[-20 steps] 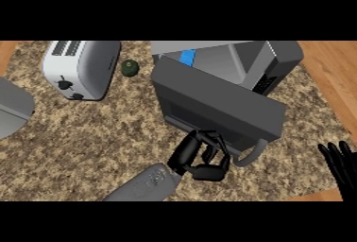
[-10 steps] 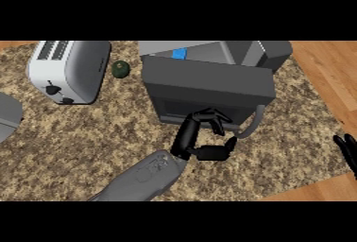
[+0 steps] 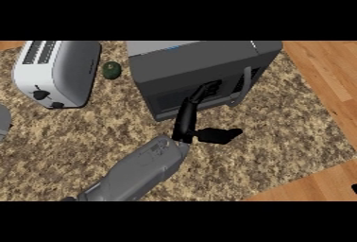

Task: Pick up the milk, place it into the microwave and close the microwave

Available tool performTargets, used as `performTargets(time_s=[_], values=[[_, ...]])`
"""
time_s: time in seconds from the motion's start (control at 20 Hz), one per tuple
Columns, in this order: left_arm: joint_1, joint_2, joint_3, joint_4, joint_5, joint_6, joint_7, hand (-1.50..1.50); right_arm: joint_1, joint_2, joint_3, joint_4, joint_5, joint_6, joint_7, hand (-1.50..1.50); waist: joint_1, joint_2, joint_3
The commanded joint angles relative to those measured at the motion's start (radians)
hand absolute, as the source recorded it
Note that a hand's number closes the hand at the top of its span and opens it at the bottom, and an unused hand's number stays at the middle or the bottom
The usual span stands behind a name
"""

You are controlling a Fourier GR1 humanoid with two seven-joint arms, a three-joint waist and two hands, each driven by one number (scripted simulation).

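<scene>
Behind the door (image 3: 167,92) of the microwave (image 3: 202,59), the milk is barely in sight as the left hand (image 3: 188,128) presses straight, close-set fingers (image 3: 200,97) against it, thumb splayed aside; a glancing push could slide off and leave the door unlatched.

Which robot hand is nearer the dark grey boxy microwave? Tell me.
Left. The left robot hand touches the microwave door; the right robot hand barely shows at the lower right edge.
</scene>
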Motion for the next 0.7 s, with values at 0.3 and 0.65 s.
performTargets(time_s=[0.3,0.65], values=[[-0.067,0.000,0.048,0.030,0.123,0.072,-0.042,-1.50,-0.087,-0.064,-0.030,0.003,0.062,-0.029,0.015,1.50,-0.015,0.022,0.003],[-0.094,0.000,0.042,0.043,0.166,0.071,-0.083,-1.50,-0.149,-0.090,-0.046,0.037,0.073,-0.046,0.028,1.50,-0.010,0.034,0.005]])
